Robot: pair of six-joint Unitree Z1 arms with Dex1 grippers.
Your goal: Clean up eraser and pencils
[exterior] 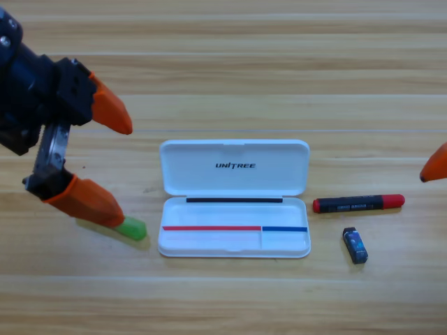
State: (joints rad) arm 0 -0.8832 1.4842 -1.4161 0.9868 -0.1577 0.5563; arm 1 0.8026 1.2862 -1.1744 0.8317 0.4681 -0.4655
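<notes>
My left gripper [126, 174] stands open at the table's left, its two orange jaws spread wide, one above the other in the picture. The light green pencil [133, 228] pokes out from under the lower jaw's tip; most of its length is hidden and nothing lies between the jaws. The black pencil with red ends [358, 204] lies flat just right of the open white case [279, 244]. The small dark eraser [355, 245] with its blue-and-white label rests below that pencil. Only an orange jaw tip of my right gripper [436, 164] shows at the right edge.
The white case lies in the middle with its lid [234, 183] folded back toward the top and its tray toward the bottom, nothing inside it. Bare wooden table [230, 63] surrounds it.
</notes>
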